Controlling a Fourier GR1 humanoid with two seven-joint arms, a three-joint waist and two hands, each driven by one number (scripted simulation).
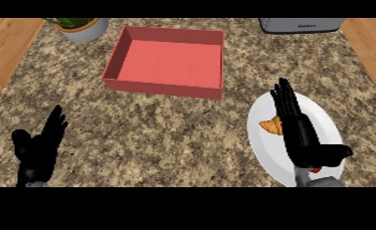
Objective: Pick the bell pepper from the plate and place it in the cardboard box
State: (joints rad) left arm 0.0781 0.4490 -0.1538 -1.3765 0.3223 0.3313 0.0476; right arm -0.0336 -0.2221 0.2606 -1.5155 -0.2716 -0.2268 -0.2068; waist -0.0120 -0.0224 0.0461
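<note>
Two black hands, fingers straight: right hand (301, 129) over the round white plate (264, 144) holding an orange croissant-shaped piece (272, 125); left hand (40, 147) near-left; far, a square red box (167, 60) on speckled granite

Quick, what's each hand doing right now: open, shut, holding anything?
Left hand: open, fingers straight up, resting at lower left, holding nothing.
Right hand: open, fingers straight, above the white round plate, holding nothing.

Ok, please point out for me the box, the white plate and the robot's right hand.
box (170, 63): head view, on its red inner floor.
white plate (260, 139): head view, on bare surface near its left rim.
right hand (301, 134): head view, on the back of the hand, above the plate.
</note>
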